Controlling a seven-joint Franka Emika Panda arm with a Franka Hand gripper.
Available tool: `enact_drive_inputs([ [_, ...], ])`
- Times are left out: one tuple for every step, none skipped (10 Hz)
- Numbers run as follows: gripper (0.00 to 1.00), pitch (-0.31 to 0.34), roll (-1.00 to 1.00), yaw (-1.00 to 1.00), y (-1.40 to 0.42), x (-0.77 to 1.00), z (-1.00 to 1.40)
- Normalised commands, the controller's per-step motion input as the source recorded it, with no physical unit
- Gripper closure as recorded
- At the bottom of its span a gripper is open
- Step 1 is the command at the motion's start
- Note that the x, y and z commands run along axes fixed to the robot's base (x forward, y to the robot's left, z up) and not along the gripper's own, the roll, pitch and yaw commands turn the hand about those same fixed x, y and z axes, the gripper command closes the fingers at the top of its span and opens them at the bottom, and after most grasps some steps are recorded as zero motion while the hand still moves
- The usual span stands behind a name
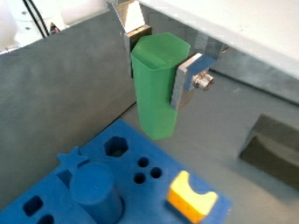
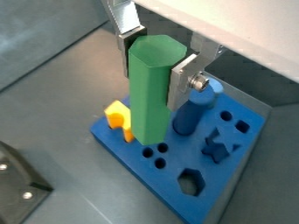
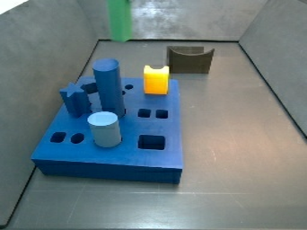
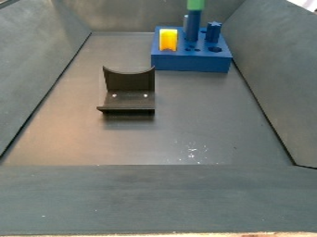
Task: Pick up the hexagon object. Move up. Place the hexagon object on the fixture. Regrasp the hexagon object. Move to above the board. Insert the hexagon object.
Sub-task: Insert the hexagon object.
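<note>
Gripper (image 1: 162,63): jaws clamped on the hexagon object (image 1: 156,86), held upright between the silver fingers (image 2: 184,77), its lower end hanging free below them. Board (image 2: 233,184): beneath the jaws, carrying blue cylinders (image 3: 107,85) and a yellow block (image 3: 156,80). Fixture (image 4: 125,93): on the floor, well apart from the jaws.

Gripper (image 2: 156,72) holds hexagon object (image 2: 149,87) above board (image 2: 187,197) (fixture (image 4: 125,92) apart)
</note>
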Motion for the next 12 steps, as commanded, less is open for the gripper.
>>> enact_drive_inputs([
  [1.0, -0.204, -0.39, -0.23, 0.14, -0.69, -0.37],
  [1.0, -0.194, -0.34, -0.39, 0.05, -0.66, -0.45],
  [1.0, -0.189, -0.31, -0.53, 0.0, -0.59, -0.5],
  [1.0, -0.176, -0.29, -0.67, 0.0, -0.42, -0.51],
  [1.0, -0.16, -0.27, -0.69, 0.0, -0.39, -0.53],
  [1.0, -0.147, -0.23, -0.49, 0.0, -0.44, -0.54],
  [1.0, -0.116, -0.17, -0.31, -0.03, -0.36, -0.46],
  [1.0, -0.116, -0.16, -0.2, -0.12, -0.18, -0.51],
  [1.0, -0.091, -0.16, -0.21, -0.12, -0.06, -0.38],
  [1.0, -0.083, -0.12, -0.21, -0.16, -0.03, -0.37],
  [1.0, -0.096, -0.12, -0.21, -0.12, -0.02, -0.35],
  [1.0, -0.027, -0.05, -0.14, 0.0, 0.0, -0.25],
])
